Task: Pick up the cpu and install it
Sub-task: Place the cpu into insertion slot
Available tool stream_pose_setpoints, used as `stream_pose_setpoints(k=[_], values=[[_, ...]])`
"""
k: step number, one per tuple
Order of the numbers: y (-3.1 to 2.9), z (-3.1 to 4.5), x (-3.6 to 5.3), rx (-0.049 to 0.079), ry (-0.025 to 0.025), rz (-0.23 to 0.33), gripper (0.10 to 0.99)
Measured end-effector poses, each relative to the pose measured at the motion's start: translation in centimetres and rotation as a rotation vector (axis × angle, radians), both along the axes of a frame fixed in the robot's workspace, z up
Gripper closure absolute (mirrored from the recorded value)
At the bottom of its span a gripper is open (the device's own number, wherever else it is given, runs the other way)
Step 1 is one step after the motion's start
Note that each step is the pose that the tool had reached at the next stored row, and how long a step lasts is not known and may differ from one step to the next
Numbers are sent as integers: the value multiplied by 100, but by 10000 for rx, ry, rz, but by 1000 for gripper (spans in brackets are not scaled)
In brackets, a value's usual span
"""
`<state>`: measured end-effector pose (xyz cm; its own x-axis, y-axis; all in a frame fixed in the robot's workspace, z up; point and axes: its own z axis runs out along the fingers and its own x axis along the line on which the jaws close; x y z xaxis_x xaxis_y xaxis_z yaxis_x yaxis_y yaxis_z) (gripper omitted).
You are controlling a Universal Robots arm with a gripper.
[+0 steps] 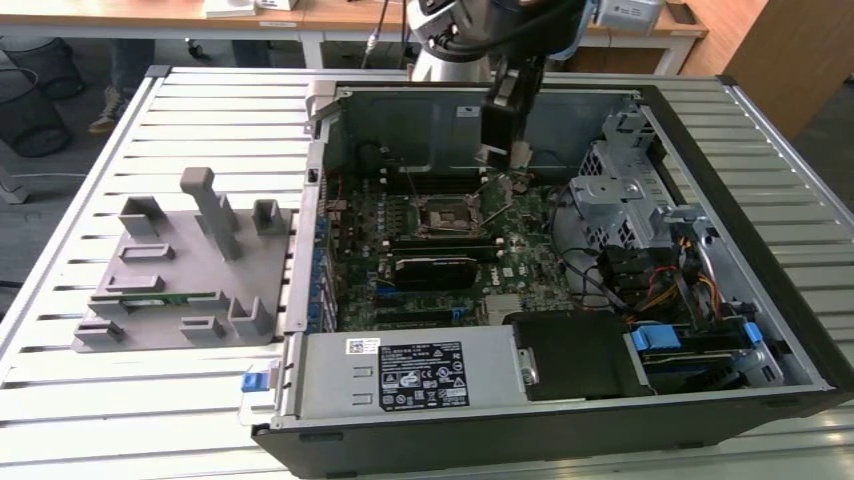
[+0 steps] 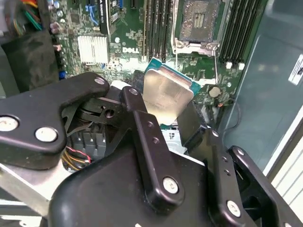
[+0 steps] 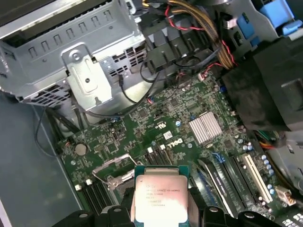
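My gripper [image 1: 515,168] hangs inside the open computer case [image 1: 747,200], above the green motherboard [image 1: 527,255], and is shut on the cpu. The cpu [image 2: 166,92] is a flat square chip with a silvery top plate and a thin teal rim. Both wrist views show it clamped by its edges between the black fingers [image 2: 142,127], and its plate faces the first wrist view [image 3: 160,194]. The black-framed socket [image 1: 441,213] lies open on the board, just toward the exterior view's left of the gripper. The second wrist view shows the socket [image 2: 199,21] beyond the chip.
A grey fixture [image 1: 174,270] holding a green memory stick [image 1: 147,297] stands on the slatted table at the exterior view's left. Inside the case are a metal drive cage [image 1: 621,190], cable bundles [image 1: 667,290], a power supply [image 1: 400,372] and a silver heatsink [image 3: 205,128].
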<state>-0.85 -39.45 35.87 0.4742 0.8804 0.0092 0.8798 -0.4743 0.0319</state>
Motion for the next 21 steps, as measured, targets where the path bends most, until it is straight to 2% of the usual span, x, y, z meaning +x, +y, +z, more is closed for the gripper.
stream_pose_setpoints(k=[14, 19, 21], values=[[1, -9, 0, -1, 0, -2425, 557], [3, -10, 0, 0, 0, -2532, 557], [3, -16, 0, 2, 0, -2176, 557]])
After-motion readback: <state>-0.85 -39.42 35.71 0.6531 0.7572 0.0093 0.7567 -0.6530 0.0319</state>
